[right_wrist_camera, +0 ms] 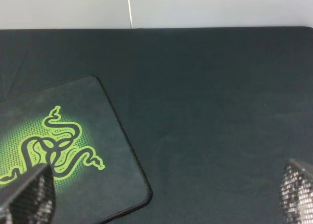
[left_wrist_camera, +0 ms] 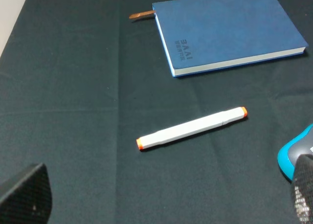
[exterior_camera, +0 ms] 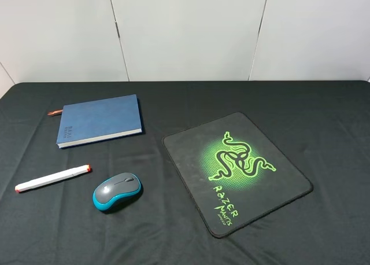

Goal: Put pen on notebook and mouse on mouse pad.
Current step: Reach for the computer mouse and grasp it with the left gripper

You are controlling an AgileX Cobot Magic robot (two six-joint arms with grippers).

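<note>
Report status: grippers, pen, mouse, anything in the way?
Left gripper open, empty; right gripper open, empty. Pen on cloth, off notebook. Mouse beside mouse pad, not on it. Nothing in the way.

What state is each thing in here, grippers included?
notebook: closed, flat, nothing on it
pen: lying on the table, not on the notebook
mouse pad: flat, nothing on it
mouse: on the table, beside the mouse pad, not touching
left gripper: open, empty
right gripper: open, empty

The pad (exterior_camera: 191,155) is coloured black with a green snake logo (exterior_camera: 237,158), the notebook (exterior_camera: 99,120) blue, the pen (exterior_camera: 52,179) white and orange-tipped, the mouse (exterior_camera: 118,191) grey and teal.
</note>
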